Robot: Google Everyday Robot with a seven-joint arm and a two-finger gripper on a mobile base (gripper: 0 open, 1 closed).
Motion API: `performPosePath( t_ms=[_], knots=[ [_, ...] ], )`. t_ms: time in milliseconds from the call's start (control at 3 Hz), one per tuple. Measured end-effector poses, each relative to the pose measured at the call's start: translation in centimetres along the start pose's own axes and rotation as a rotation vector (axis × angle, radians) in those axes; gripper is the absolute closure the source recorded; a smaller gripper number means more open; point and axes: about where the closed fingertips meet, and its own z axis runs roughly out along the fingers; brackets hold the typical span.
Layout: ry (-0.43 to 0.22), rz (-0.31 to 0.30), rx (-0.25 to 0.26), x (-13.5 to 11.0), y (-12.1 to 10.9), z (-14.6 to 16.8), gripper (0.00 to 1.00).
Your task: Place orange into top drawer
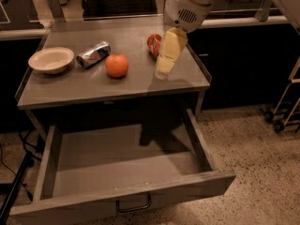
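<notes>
The orange (116, 65) sits on the grey counter top (93, 86), near its middle. The top drawer (117, 161) stands pulled out below the counter, with nothing in it, and its dark loop handle (134, 205) shows on the front panel. My gripper (164, 69) hangs from the white arm over the right part of the counter, to the right of the orange and apart from it, with its pale fingers (169, 50) pointing down. It holds nothing that I can see.
A white bowl (51, 60) sits at the counter's left. A silver can (93, 54) lies on its side left of the orange. A red-orange soda can (153, 45) lies behind the gripper. A wheeled cart (286, 109) stands on the speckled floor at right.
</notes>
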Motion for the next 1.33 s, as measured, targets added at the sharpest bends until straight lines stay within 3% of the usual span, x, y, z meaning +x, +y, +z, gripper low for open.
performPosePath(
  t_ms=[333, 667, 1000, 1333],
  knots=[
    [-0.091, -0.023, -0.017, -4.3, -1.2, 1.8, 0.0],
    [-0.092, -0.023, -0.017, -4.3, -1.2, 1.8, 0.0],
    [-0.119, -0.043, -0.056, -5.2, -0.3, 3.1, 0.0],
    [-0.165, -0.092, -0.101, -7.6, 0.4, 5.3, 0.0]
  ],
)
